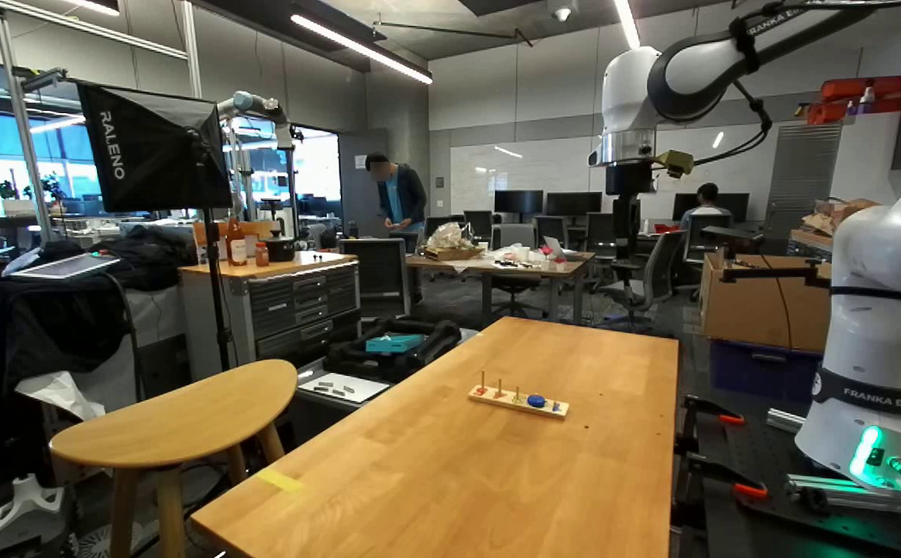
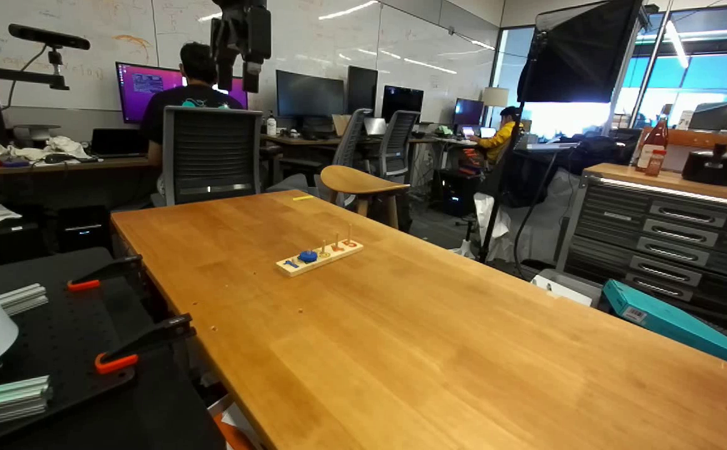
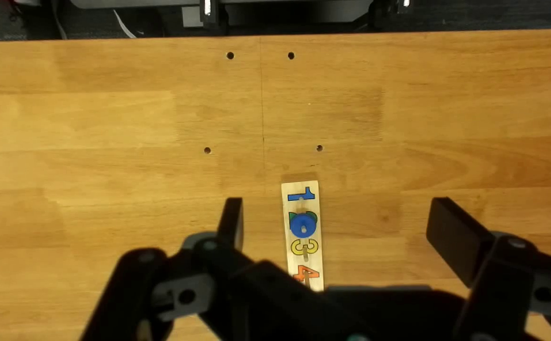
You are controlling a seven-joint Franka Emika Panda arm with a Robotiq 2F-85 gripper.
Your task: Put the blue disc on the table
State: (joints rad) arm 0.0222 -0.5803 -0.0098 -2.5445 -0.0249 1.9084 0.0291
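Observation:
The small blue disc sits on the peg at the number 2 of a small flat tan board with numbers and upright pegs. The disc also shows in both exterior views. The board lies on the long light wood table, also seen from above in the wrist view. My gripper is wide open and empty, high above the table. In the wrist view the disc appears between the fingers, nearer the left one, and far below. The gripper also shows in both exterior views. The board's far end is hidden in the wrist view.
A smaller wood table with rounded ends stands beside the long table. Black clamps with orange tips grip the edge by the robot base. A black bin with a teal box is along the opposite side.

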